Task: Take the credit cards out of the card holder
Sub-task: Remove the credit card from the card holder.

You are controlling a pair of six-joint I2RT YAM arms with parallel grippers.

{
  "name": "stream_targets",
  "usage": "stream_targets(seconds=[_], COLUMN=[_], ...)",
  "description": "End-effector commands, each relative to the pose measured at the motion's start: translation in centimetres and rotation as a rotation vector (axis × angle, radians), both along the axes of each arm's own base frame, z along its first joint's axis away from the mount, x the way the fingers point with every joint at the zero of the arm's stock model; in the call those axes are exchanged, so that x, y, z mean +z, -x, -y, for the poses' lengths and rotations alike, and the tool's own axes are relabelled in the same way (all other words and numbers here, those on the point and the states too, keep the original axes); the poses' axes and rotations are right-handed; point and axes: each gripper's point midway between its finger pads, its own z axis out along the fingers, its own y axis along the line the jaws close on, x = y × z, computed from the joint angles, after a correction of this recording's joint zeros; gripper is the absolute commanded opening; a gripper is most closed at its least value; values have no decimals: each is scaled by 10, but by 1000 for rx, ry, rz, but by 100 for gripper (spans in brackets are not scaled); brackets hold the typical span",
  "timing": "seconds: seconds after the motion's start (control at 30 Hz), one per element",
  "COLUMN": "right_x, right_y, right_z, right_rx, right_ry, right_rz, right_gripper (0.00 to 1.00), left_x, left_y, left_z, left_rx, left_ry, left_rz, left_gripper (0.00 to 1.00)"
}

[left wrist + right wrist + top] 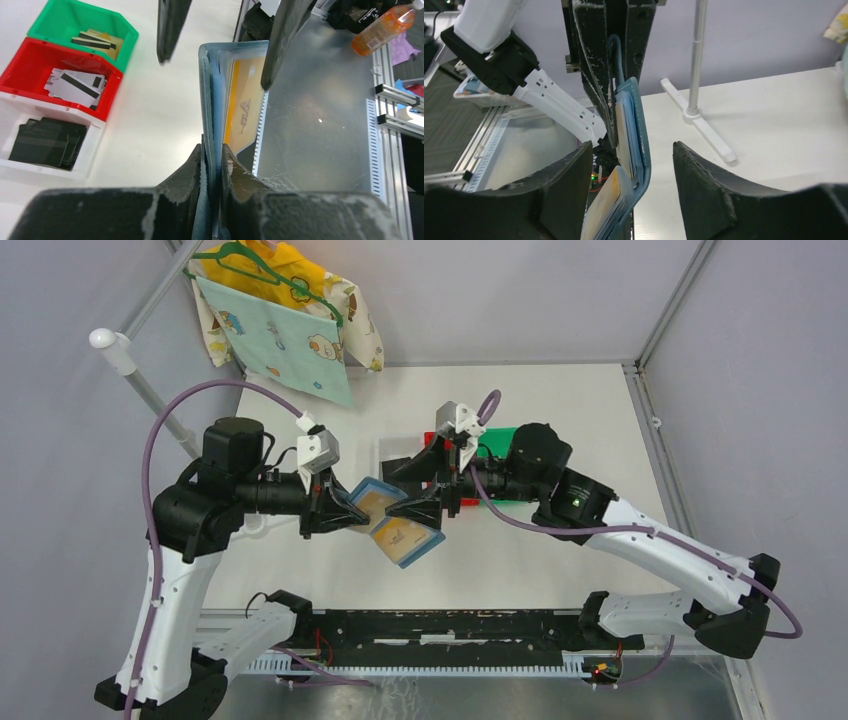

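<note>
The slate-blue card holder (430, 543) hangs open in the air between both arms. My left gripper (348, 508) is shut on its left edge; in the left wrist view the fingers (192, 167) pinch the blue layers of the card holder (214, 90). A gold-tan credit card (245, 105) sits in an inner pocket. My right gripper (631, 170) is open, one finger on each side of the card holder (639, 125) without touching it. A gold-tan credit card (608, 200) sticks out of the lower flap.
Three bins stand on the table: green (82, 30) with tan cards, red (30, 65) with white-grey cards, white (47, 162) with black cards. A cloth on a hanger (280, 320) hangs back left on a white stand (696, 60). An orange bottle (382, 27) lies beyond the table's metal edge.
</note>
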Motion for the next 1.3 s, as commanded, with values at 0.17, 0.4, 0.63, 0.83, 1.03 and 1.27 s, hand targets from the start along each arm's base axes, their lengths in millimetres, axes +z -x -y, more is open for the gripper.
stream_targets(seconds=[0.17,0.4,0.63,0.83,1.03,1.27], right_x=[23,22,3,-8,-3,22], right_y=[28,44,49,45,44,-13], right_z=[-15,-11,-16,-23,-22,8], right_rx=[218,304,362,364,352,17], right_ry=[-90,-104,-49,-3,-12,-105], right_rz=[12,27,-1,-22,-13,-46], right_gripper=[25,0,0,0,10,65], left_x=[19,9,6,6,0,-18], left_y=[14,14,18,20,14,-31], left_z=[3,5,7,7,7,4], left_rx=[-49,-52,-104,-137,-125,85], left_ry=[53,43,31,26,9,-68], left_rz=[-20,-79,-133,-128,-137,-143], left_gripper=[5,63,56,38,12,2])
